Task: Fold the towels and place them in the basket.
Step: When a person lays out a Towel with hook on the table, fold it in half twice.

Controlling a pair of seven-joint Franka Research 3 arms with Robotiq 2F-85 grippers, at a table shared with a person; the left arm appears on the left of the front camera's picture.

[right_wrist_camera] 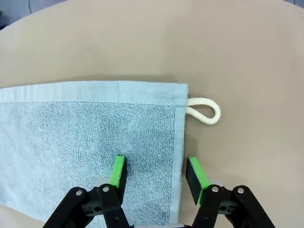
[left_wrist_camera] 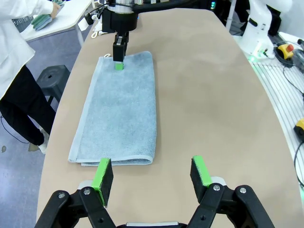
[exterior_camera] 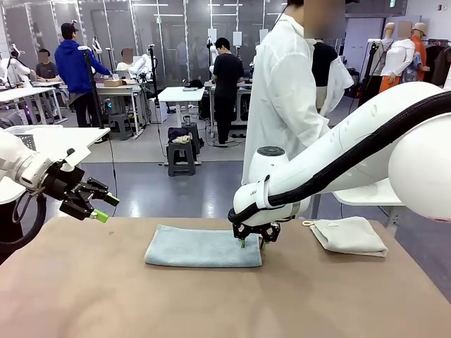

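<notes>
1. Bare tan table [exterior_camera: 211, 303] lies nearest me, and past its middle the grey-blue towel [exterior_camera: 203, 248] sits folded in half lengthwise, long side across.
2. At the towel's three o'clock end the right gripper [exterior_camera: 251, 243] is down on the cloth. In its wrist view its pads straddle the short hem, one on the terry and one just off the edge, the jaws partly drawn in. It has not plainly pinched anything yet, and I cannot tell if it has a grip.
3. Out at nine o'clock the left gripper [exterior_camera: 104, 207] hangs above the table, jaws wide, holding nothing.
4. At three o'clock, well apart from the blue one, a cream-white towel [exterior_camera: 349, 235] lies folded.
5. My read: the second fold is in hand. Next the right claw must nip that end and carry it over to the far end, edges matched.
6. A grey mesh basket stands on the white table at the left edge, behind the left arm, but I can't say what it holds.
</notes>
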